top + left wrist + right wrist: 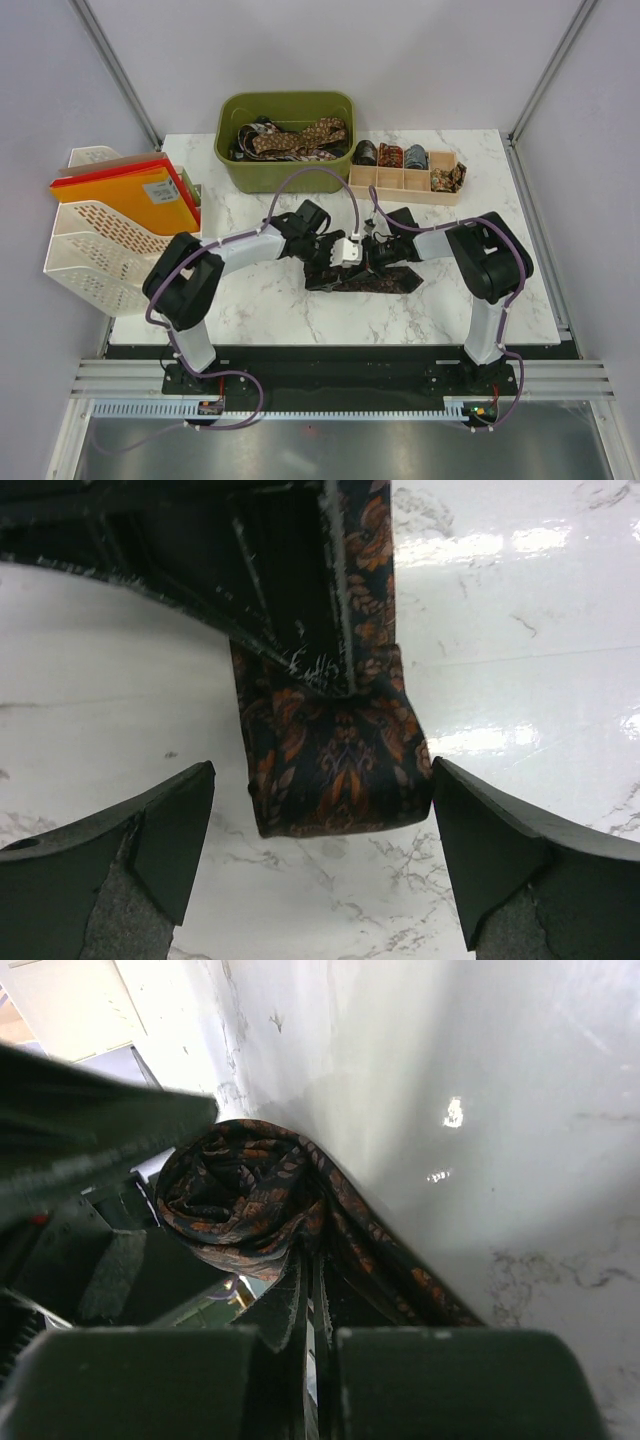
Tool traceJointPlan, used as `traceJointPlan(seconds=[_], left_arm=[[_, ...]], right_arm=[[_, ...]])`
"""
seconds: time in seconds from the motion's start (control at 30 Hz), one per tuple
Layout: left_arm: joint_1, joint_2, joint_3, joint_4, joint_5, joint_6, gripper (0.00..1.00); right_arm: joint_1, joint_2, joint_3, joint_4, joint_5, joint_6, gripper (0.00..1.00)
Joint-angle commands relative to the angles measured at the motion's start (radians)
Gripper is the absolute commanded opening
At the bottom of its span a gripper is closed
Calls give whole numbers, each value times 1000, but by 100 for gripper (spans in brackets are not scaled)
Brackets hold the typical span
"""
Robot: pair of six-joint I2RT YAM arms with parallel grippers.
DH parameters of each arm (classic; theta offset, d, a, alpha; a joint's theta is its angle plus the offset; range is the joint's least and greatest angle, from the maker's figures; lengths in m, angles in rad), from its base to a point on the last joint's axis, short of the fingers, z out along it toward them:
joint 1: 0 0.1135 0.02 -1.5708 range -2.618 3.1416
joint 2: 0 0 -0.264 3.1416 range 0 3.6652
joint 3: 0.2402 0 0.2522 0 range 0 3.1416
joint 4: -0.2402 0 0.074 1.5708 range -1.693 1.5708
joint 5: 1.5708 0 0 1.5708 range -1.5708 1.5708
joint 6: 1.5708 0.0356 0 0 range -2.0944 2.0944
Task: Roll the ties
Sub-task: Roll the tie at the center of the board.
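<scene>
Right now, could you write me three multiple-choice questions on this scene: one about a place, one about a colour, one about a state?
1. Where does the green bin stand?
A) at the far edge of the table, left of the wooden tray
B) at the near edge
C) on the floor

2. What colour is the tie being rolled?
A) plain white
B) dark with an orange print
C) bright blue stripes

3. How is the left gripper?
A) open, the tie's end between its fingers
B) shut on a cup
C) out of view

Key:
1 A: the top view shows it at the back, beside the tray.
2 B: both wrist views show the print.
3 A: a gap shows on the left side of the tie.
</scene>
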State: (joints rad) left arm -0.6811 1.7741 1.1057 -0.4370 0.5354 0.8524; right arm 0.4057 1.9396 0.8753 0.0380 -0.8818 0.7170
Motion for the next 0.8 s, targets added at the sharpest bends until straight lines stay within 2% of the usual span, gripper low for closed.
traceJointPlan(seconds=[0.0, 0.17, 0.27, 0.3, 0.37, 0.4, 0.5, 0.67, 0.77], left_arm=[[-38, 18, -4, 50, -2, 66, 94], [-75, 33, -9, 11, -38, 65, 94], [-78, 63, 17, -32, -69, 51, 79], [-80, 71, 25, -49, -68, 50, 70], [-80, 80, 32, -68, -68, 48, 60], [-78, 81, 33, -69, -66, 50, 52], [-78, 84, 37, -75, -63, 59, 42], [-78, 85, 42, -91, -52, 70, 39], [-77, 81, 51, -94, -42, 50, 46]], right_arm=[[5, 30, -16, -56, 122, -39, 0], [4, 18, -22, -46, 109, -14, 0], [1, 7, -33, 2, 99, 5, 0], [2, 2, -42, 16, 89, 15, 0], [1, -14, -56, 54, 84, 39, 0], [-2, -22, -59, 66, 84, 48, 0], [-5, -45, -70, 106, 84, 78, 0], [-22, -76, -67, 143, 79, 111, 0], [-21, -62, -68, 82, 93, 66, 0]])
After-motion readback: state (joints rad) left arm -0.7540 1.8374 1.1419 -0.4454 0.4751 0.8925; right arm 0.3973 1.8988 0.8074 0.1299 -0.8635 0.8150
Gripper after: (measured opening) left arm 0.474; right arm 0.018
